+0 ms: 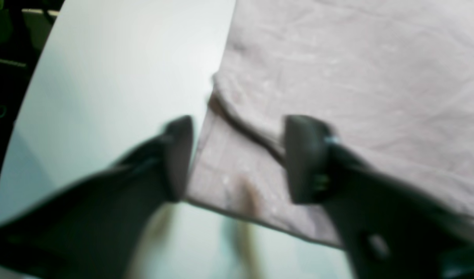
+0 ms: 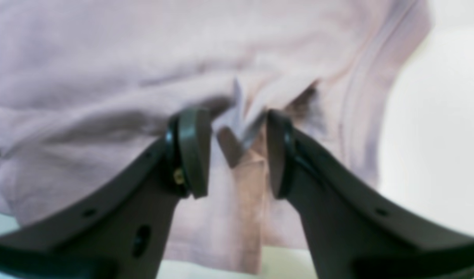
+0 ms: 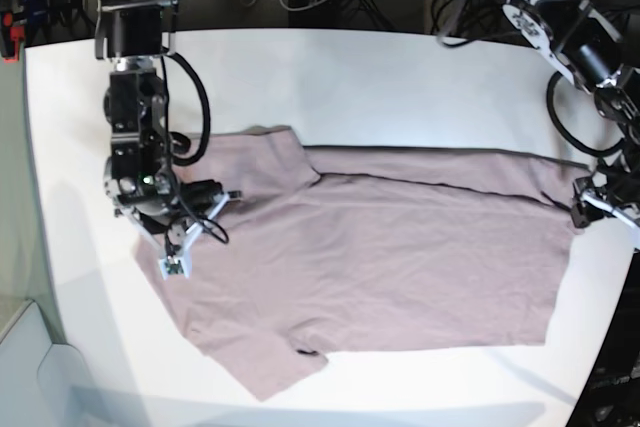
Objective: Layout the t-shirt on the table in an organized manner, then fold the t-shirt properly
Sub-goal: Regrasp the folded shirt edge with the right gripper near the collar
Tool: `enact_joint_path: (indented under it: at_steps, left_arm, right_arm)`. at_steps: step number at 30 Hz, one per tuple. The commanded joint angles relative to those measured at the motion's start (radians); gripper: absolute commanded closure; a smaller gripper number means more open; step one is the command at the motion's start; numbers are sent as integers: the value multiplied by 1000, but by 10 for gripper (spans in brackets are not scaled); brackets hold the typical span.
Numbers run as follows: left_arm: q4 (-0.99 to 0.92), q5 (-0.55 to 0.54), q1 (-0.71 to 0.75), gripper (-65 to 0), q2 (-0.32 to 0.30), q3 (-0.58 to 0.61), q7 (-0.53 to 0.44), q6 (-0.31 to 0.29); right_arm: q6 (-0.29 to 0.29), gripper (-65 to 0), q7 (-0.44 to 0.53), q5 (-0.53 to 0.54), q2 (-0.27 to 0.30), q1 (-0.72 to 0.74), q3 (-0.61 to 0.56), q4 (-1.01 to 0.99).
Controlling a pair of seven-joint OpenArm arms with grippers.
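Left end effector parted, wrinkly t-shirt

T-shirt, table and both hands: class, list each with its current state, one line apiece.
t-shirt: spread flat on the table, wrinkled, one long side folded over.
table: bare white around the cloth.
left hand: open over the shirt's corner.
right hand: open, a cloth ridge between its fingers.

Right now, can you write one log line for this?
t-shirt: spread flat on table | left gripper: fingers open over hem corner | right gripper: fingers open at collar
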Motion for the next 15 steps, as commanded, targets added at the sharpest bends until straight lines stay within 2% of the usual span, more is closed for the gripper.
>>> enact_joint_path:
  at_steps: [1,4,10,15]
  left_arm:
    - [17,-14,-21,-443,-22,-1,-22,2]
    - [27,-18,-8,-491,-22,-1,-22,2]
    - [26,-20,51,-498,-22,-1,-32,2]
    - [17,-20,123,-497,-22,-1,-151,2]
  right_arm:
    - [-7,-248,16,5,18,9,5,46]
    - [-8,-251,15,5,19,-25,5,114]
    - [-8,-253,18,4,33,-125,6,190]
    - [-4,-253,22,5,33,-204,64,259]
